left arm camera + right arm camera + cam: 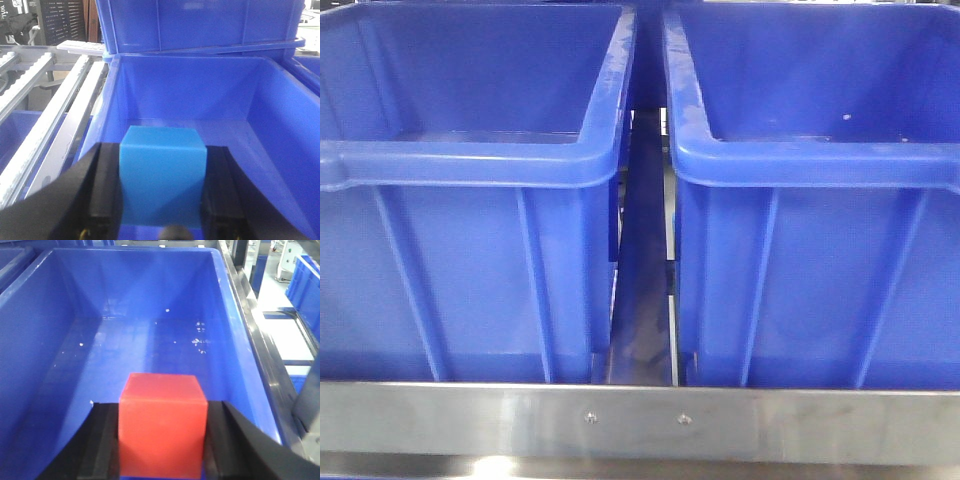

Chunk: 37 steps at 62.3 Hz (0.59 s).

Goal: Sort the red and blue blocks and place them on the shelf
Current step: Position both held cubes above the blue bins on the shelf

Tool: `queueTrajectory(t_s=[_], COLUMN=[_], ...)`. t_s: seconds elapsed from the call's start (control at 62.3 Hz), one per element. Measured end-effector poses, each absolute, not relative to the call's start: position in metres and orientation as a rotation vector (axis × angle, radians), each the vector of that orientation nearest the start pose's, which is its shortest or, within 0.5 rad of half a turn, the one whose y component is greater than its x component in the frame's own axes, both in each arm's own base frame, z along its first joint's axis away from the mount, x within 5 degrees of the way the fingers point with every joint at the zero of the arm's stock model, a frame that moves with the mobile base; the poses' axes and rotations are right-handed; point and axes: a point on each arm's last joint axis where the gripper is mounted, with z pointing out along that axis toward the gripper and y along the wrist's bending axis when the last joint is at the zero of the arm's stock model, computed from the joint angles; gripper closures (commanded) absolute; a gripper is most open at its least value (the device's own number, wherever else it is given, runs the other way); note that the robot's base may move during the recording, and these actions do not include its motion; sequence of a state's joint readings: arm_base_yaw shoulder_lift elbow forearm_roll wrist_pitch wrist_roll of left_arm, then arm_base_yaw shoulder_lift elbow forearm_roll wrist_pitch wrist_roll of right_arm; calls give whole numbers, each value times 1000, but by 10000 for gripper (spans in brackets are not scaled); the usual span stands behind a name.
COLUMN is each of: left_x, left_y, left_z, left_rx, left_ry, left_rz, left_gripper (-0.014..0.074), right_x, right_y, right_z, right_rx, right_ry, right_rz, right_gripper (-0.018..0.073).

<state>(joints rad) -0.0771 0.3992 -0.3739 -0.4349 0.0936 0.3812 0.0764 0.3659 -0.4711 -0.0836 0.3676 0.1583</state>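
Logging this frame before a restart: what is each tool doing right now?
Left tool: closed on the blue block.
Right tool: closed on the red block.

We see the blue block [162, 175], a plain matte cube of light blue. It sits upright, clamped between the black fingers of the left gripper [162, 192] over the open inside of a blue bin [190, 90]. The red block [162, 422], the same shape in bright red, sits likewise in the right gripper [161, 440] over a second bin [135, 285]. The shelf [440, 420] shows us a level brushed-metal front rail with two small screws [590, 417] near its middle.
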Motion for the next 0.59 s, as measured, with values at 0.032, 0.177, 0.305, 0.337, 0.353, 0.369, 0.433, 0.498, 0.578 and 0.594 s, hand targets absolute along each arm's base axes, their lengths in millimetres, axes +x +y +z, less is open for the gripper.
queueTrajectory(t_s=[0.032, 0.177, 0.305, 0.337, 0.353, 0.369, 0.433, 0.498, 0.578, 0.594], left_x=[94, 94, 94, 94, 94, 94, 94, 94, 94, 94], left_y=[-11, -11, -11, -11, -11, -11, -11, -11, -11, -11], left_z=[304, 304, 304, 304, 304, 304, 304, 304, 303, 303], left_rx=[51, 51, 51, 51, 51, 51, 51, 49, 50, 51], left_ry=[1595, 1595, 1595, 1595, 1595, 1595, 1595, 1595, 1596, 1598], left_rz=[-132, -132, -132, -132, -132, -132, -132, -133, -134, -134], left_gripper=[473, 473, 473, 473, 473, 473, 473, 473, 473, 473], right_x=[82, 82, 82, 82, 82, 82, 82, 82, 82, 82], right_y=[3, 2, 2, 2, 2, 2, 2, 2, 2, 2], right_z=[315, 317, 317, 318, 318, 318, 319, 320, 320, 320], right_rx=[15, -7, -11, -12, -13, -13, -15, -16, -17, -16], right_ry=[1737, 1707, 1705, 1703, 1703, 1703, 1692, 1680, 1678, 1680], right_rz=[72, 42, 35, 36, 34, 34, 33, 35, 35, 35], right_gripper=[507, 507, 507, 507, 507, 507, 507, 507, 507, 507])
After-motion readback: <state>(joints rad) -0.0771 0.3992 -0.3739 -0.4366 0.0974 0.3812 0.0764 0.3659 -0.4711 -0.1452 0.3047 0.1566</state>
